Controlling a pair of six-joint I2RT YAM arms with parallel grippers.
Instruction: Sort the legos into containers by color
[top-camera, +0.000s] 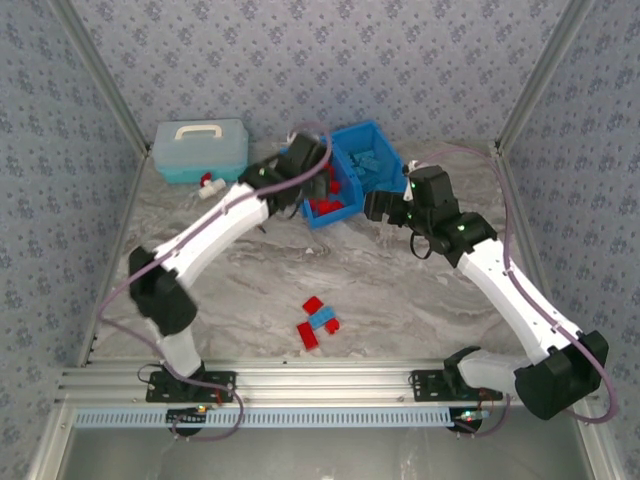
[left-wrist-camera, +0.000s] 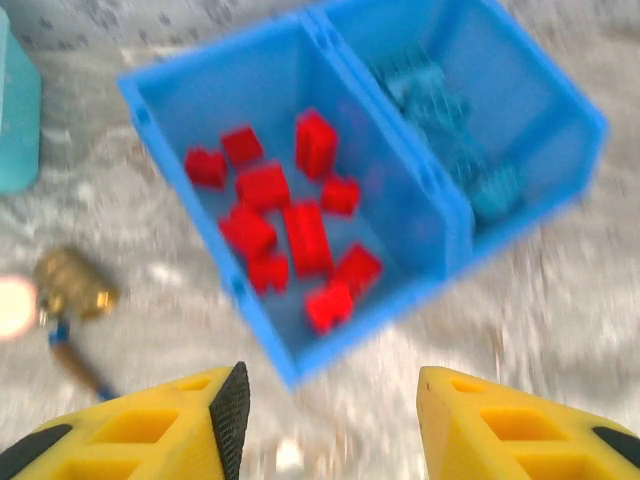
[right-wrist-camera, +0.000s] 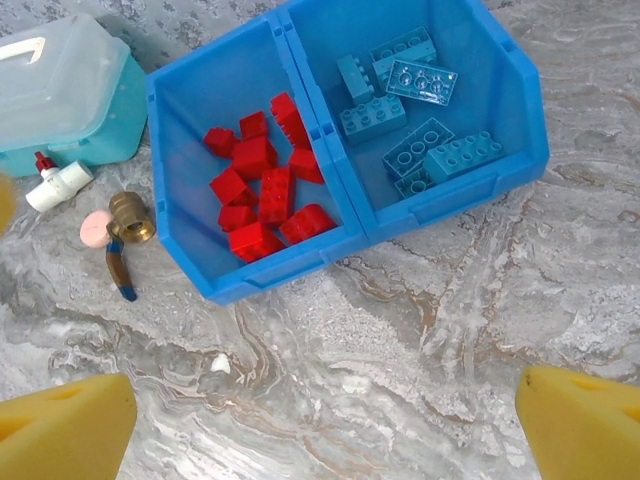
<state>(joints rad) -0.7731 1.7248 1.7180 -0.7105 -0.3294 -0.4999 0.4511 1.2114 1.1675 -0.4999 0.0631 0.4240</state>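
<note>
Legos here are small studded plastic bricks, bright red or light blue. The blue bin (right-wrist-camera: 250, 285) sits toward the far side of the grey marbled counter (right-wrist-camera: 400, 340), open top, two compartments side by side sharing one divider wall. Left compartment (right-wrist-camera: 190, 100): red legos (right-wrist-camera: 262, 195) only, about ten, jumbled, some tipped on their sides. Right compartment (right-wrist-camera: 490, 70): light blue legos (right-wrist-camera: 455, 155) only, six or so, mostly studs up, one paler and glossy. A clump of loose legos (top-camera: 309, 335) lies on the counter between my arm bases, well apart from the bin: a few red and one light blue, touching. My left claw (left-wrist-camera: 330, 410) hangs over the counter at the near end of the red side, released, jaws apart, nothing between them; that view is blurred. My right claw (right-wrist-camera: 325, 430) is spread wide and empty above bare counter just in front of the bin. Left of the bin: teal case (right-wrist-camera: 60, 90) with white handle, brass fitting (right-wrist-camera: 130, 218), pink disc (right-wrist-camera: 94, 228), none touching the bin
</note>
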